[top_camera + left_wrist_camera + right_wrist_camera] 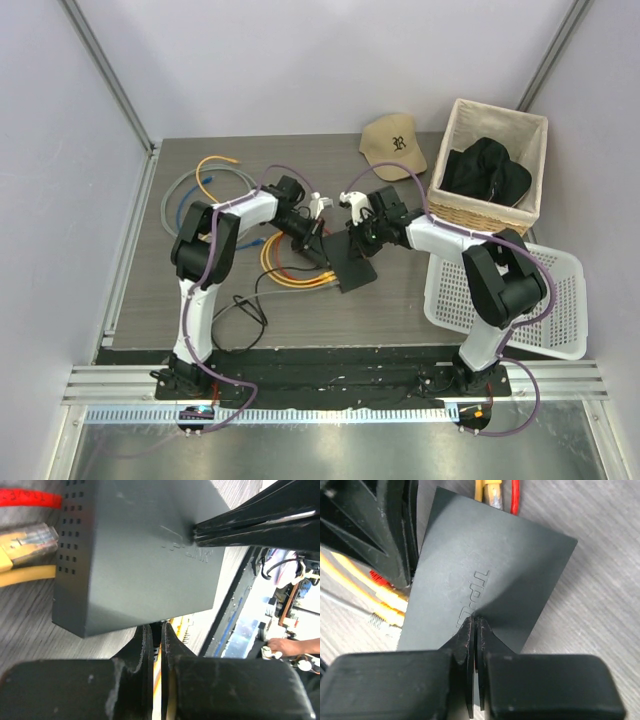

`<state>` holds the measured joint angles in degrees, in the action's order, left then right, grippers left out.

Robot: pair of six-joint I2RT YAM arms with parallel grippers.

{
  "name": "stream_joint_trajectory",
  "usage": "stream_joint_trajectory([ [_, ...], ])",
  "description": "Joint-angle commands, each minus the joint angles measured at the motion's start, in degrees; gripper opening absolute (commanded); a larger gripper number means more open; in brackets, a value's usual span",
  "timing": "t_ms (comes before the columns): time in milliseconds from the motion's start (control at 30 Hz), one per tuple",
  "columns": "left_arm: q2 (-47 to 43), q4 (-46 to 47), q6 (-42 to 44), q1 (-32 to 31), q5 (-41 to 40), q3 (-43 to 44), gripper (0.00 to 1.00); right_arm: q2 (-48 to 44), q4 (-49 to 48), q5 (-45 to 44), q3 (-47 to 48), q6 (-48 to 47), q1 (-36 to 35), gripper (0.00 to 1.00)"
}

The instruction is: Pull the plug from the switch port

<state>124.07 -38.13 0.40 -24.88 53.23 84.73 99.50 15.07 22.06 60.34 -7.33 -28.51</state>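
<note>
Right tool [475, 623], closed, tips touching the switch [520, 565].

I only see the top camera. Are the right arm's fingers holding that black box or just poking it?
Observer: Just poking. In the right wrist view the right fingers are shut, with their tips on top of the switch.
Operator: Is there writing on it?
Observer: Yes, raised letters starting "TP-L", right by the tips.
Operator: What about the left fingers?
Observer: In the left wrist view the left fingers are shut too, right at the switch's edge.
</note>
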Motion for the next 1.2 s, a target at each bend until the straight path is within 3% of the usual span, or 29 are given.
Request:
stream_joint_trajectory([
  [0,3.36,-4.49,2.75,0.8,-8.84,7.98,0.0,6.05,8.04,-4.66,-2.33,-1.02,-0.67,0.01],
  [100,4.07,-5.02,3.11,0.89,-9.38,9.41,0.0,5.7,7.96,-4.93,-2.59,-1.1,-0.76,0.01],
  [333,-1.72,3.41,0.04,0.8,-7.0,-6.58,0.0,6.23,8.66,-5.19,-2.33,-1.89,-0.84,0.01],
  [500,4.77,-5.9,3.81,0.8,-6.65,1.75,0.0,3.78,7.96,-3.88,-1.54,-0.14,-0.93,0.01],
  [700,6.88,-5.2,6.1,0.8,-4.28,3.16,0.0,-0.71,8.57,0.6,3.73,1.35,-1.02,0.01],
  [1000,0.3,-13.44,14.09,1.42,-6.55,3.69,0.0,-3.09,7.08,0.79,0.22,1.71,-1.02,0.01],
  [1167,-3.22,-20.22,21.11,1.5,-8.32,9.04,0.0,-2.47,6.82,0.61,0.92,1.62,-1.02,0.02],
])
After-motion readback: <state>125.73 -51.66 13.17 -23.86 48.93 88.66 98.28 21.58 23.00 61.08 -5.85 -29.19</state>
